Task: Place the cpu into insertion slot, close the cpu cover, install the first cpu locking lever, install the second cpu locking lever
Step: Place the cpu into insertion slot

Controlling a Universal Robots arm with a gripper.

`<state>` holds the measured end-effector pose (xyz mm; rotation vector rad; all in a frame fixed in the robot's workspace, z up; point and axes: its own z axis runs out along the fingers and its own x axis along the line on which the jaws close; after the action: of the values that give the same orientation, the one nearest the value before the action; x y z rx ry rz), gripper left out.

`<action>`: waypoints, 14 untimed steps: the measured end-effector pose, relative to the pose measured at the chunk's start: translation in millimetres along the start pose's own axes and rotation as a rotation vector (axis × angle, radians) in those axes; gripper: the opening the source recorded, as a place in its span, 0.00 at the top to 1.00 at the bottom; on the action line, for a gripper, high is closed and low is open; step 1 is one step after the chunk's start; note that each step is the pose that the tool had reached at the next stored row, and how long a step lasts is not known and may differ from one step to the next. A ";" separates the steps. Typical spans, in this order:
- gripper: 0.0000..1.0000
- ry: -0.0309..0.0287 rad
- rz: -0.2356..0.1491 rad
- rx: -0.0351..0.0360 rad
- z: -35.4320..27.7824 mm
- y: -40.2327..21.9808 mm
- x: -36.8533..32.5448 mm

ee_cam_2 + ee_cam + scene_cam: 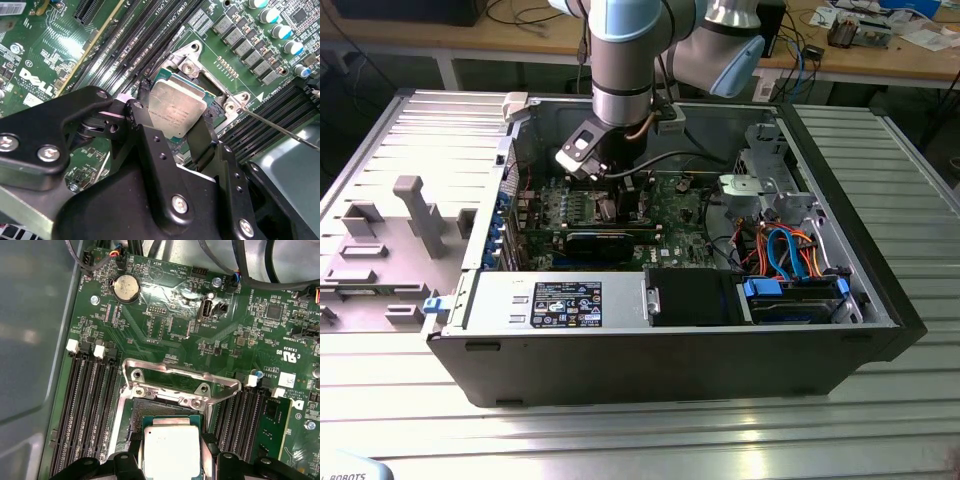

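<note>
My gripper pinches the cpu by two opposite edges; I see it right over the slot.

a robotics lab or electronics workshop. an open computer case sat on a ribbed metal table, with a robot arm reaching into it. behind the case ran a wooden workbench strewn with cables and small electronic parts.
</note>
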<state>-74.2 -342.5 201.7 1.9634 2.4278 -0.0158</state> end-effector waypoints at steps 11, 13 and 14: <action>0.46 -0.0018 0.037 0.0010 -2.7 0.1 0.1; 0.46 -0.0020 0.045 0.0014 -3.0 0.5 0.6; 0.46 -0.0020 0.053 0.0015 -3.0 0.8 0.7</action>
<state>-73.6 -341.6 204.7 2.0262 2.3744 -0.0187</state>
